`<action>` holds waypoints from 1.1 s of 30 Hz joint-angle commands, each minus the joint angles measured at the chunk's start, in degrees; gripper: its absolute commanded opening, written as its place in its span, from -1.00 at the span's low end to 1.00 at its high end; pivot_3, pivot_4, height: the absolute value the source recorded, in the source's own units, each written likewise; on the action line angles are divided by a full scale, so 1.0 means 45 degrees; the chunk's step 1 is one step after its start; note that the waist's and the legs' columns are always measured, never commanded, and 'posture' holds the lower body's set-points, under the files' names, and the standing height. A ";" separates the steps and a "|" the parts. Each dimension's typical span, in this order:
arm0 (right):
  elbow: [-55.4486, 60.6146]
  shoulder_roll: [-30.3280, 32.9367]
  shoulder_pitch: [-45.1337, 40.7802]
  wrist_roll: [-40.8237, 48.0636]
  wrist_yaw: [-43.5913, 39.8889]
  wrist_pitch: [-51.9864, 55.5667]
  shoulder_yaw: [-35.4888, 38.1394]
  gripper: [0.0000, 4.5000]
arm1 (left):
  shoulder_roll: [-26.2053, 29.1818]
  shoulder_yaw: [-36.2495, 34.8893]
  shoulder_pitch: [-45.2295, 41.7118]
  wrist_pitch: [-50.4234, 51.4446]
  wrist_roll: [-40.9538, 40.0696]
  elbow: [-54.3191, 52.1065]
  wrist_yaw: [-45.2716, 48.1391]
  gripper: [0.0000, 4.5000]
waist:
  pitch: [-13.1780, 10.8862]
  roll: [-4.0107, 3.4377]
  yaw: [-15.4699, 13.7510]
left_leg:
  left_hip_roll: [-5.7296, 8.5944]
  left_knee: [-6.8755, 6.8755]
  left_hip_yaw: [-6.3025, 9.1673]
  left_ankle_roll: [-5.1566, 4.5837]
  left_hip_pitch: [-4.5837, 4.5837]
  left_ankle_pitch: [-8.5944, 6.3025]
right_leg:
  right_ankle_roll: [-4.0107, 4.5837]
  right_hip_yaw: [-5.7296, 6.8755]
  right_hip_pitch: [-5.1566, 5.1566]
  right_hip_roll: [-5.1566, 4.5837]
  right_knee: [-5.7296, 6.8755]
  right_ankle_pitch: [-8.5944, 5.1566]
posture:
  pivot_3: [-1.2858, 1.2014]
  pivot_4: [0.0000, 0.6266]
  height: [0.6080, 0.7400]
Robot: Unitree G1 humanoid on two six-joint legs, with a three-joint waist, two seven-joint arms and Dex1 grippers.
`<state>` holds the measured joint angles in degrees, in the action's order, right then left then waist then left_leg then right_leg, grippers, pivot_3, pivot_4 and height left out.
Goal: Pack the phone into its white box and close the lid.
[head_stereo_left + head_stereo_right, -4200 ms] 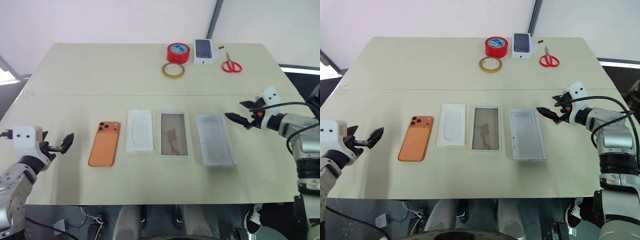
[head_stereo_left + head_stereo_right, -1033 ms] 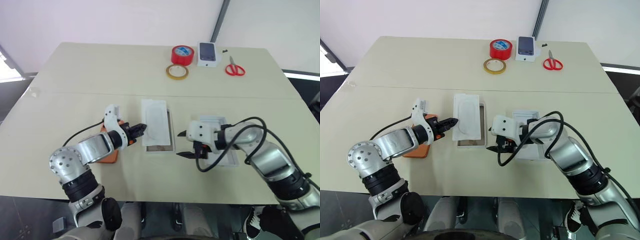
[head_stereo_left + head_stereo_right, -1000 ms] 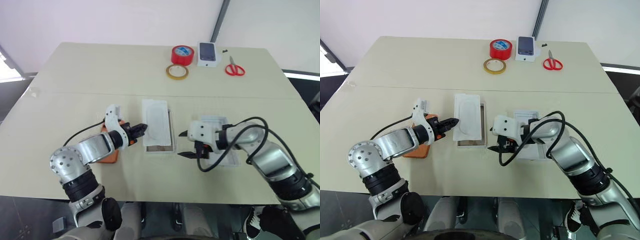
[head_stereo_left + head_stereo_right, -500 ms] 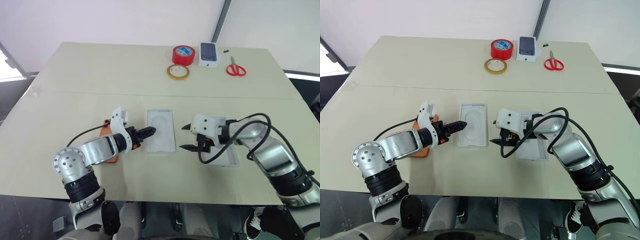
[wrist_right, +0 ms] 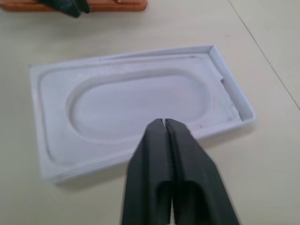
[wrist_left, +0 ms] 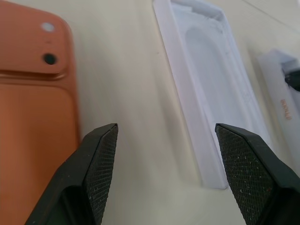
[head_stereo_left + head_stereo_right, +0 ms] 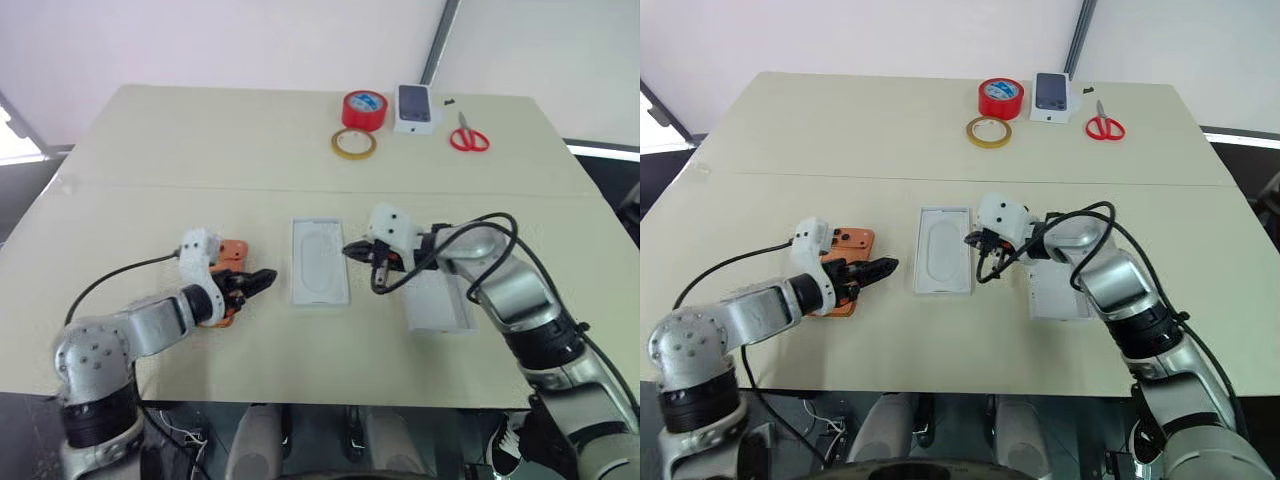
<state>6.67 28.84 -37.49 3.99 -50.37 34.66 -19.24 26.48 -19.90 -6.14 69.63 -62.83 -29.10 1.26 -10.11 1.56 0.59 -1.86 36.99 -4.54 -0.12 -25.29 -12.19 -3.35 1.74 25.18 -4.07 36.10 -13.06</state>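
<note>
On the pale beige desk (image 7: 150, 140) the slim orange smartphone (image 7: 845, 246) lies camera side up at the near left, partly covered by the left tool (image 7: 260, 279), whose two black fingers stand wide apart and hold nothing; the wrist view shows the phone just beside one finger and the white box beyond the other. The shallow white rectangular cardboard box (image 7: 320, 260) sits in the middle of the desk, and the flat white insert card with an oval outline (image 5: 136, 101) lies inside it, covering its inner face. The right tool (image 7: 974, 240) hovers at the right edge of this box with its fingers pressed together, gripping nothing. To the right of it, partly under the right arm, lies the shallow white cardboard lid (image 7: 437, 305), open side up. At the far side of the desk stand a red tape roll (image 7: 364, 108), a flat yellowish tape ring (image 7: 351, 143), a small white box picturing a dark phone (image 7: 415, 106) and red-handled scissors (image 7: 466, 134).
</note>
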 commanded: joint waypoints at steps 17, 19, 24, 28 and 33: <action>-0.5416 -0.2767 -0.2337 -0.3693 0.2873 -0.2628 -0.1899 -0.97 | 0.3345 0.1042 0.3080 -0.6706 0.4435 -0.0943 0.7952 0.54 | 0.0000 -0.0008 0.0224 | 0.0008 -0.0229 -0.0129 0.0043 -0.0033 0.0027 | 0.0041 0.0043 0.0083 -0.0115 -0.0133 0.0026 | 0.03 -0.52 1.00; -0.5320 -0.2798 -0.2241 -0.3781 0.2807 -0.2751 -0.1860 -0.97 | 0.3369 0.1026 0.3149 -0.6767 0.4537 -0.0918 0.8023 0.54 | -0.0001 -0.0009 0.0242 | 0.0009 -0.0224 -0.0127 0.0041 -0.0032 0.0027 | 0.0041 0.0049 0.0076 -0.0115 -0.0134 0.0026 | 0.03 -0.52 1.00; -0.4871 -0.2681 -0.1918 -0.4070 0.2838 -0.3183 -0.1771 -0.97 | 0.3248 0.0851 0.3160 -0.6778 0.4589 -0.0871 0.7998 0.54 | -0.0001 -0.0009 0.0375 | 0.0009 -0.0201 -0.0124 0.0039 -0.0026 0.0028 | 0.0040 0.0055 0.0059 -0.0116 -0.0125 0.0027 | 0.03 -0.52 1.00; -0.3282 -0.2650 -0.1469 -0.3245 0.2007 -0.3142 -0.1301 -0.97 | 0.2946 0.0155 0.2842 -0.5964 0.4167 -0.0278 0.6939 0.54 | -0.0001 -0.0010 0.0401 | 0.0006 -0.0201 -0.0118 0.0036 -0.0022 0.0030 | 0.0038 0.0063 0.0058 -0.0109 -0.0115 0.0028 | 0.03 -0.52 1.00; -0.1741 -0.3607 -0.1429 -0.2391 0.1606 -0.1092 -0.1129 -1.00 | 0.2391 -0.1462 0.1871 -0.4091 0.3462 0.1217 0.4437 0.98 | 0.0001 0.0001 0.0435 | -0.0013 -0.0158 -0.0092 -0.0007 -0.0005 0.0059 | 0.0002 0.0079 0.0059 -0.0071 -0.0018 0.0015 | 0.03 -0.52 1.00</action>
<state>-4.78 13.99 -42.88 -8.27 -42.68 26.70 -25.06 37.18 -23.49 2.69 49.02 -46.13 -24.16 24.20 -10.11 1.56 2.55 -1.91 36.28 -4.95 -0.15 -25.26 -11.92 -3.37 2.10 25.42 -4.38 36.10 -13.01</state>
